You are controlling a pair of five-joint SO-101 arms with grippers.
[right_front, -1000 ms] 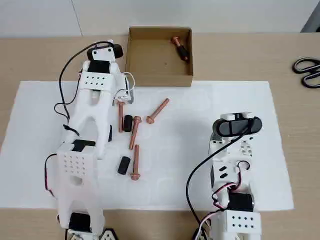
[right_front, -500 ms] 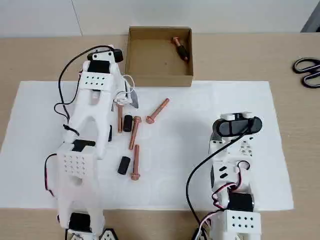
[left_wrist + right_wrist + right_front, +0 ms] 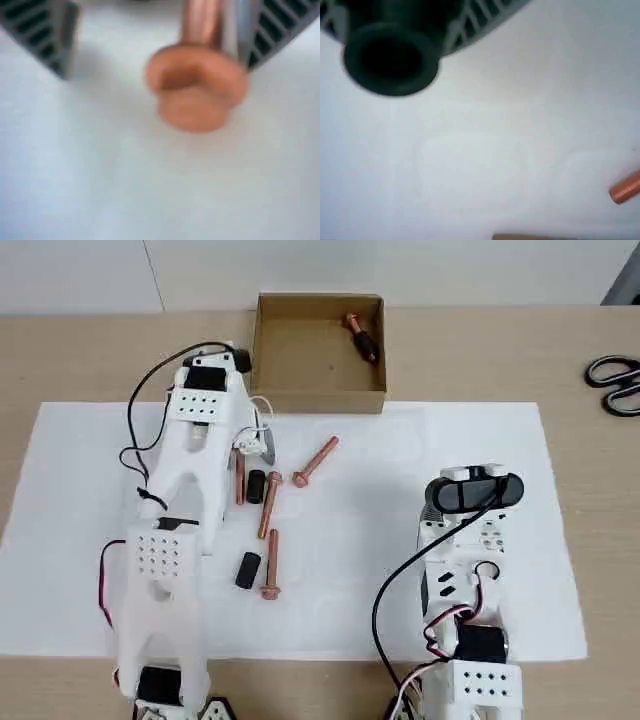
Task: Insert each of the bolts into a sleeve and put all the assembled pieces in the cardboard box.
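Copper-coloured with a black collar, one assembled piece (image 3: 362, 336) lies in a far corner of the cardboard box (image 3: 320, 400), so by the look of it one pairing is done and the rest remains. On the white sheet (image 3: 400, 570) four bolts lie loose. The first bolt (image 3: 240, 478) is beside the left arm and the second bolt (image 3: 269, 506) is near it. The third bolt (image 3: 316, 461) slants toward the box, and the fourth bolt (image 3: 271, 564) lies nearer the arm bases. Two sleeves lie among them: the far sleeve (image 3: 256, 486) between the first two bolts, and the near sleeve (image 3: 247, 570) just beside the fourth. The left gripper (image 3: 252, 443) straddles the first bolt with its jaws parted, one jaw against the shank and the other apart from it, so nothing is clamped. The right gripper (image 3: 474, 488), well apart from the loose parts over bare sheet, is closed on the held sleeve (image 3: 390, 60). That makes three sleeves for four bolts; whether a fourth sleeve hides under an arm cannot be told.
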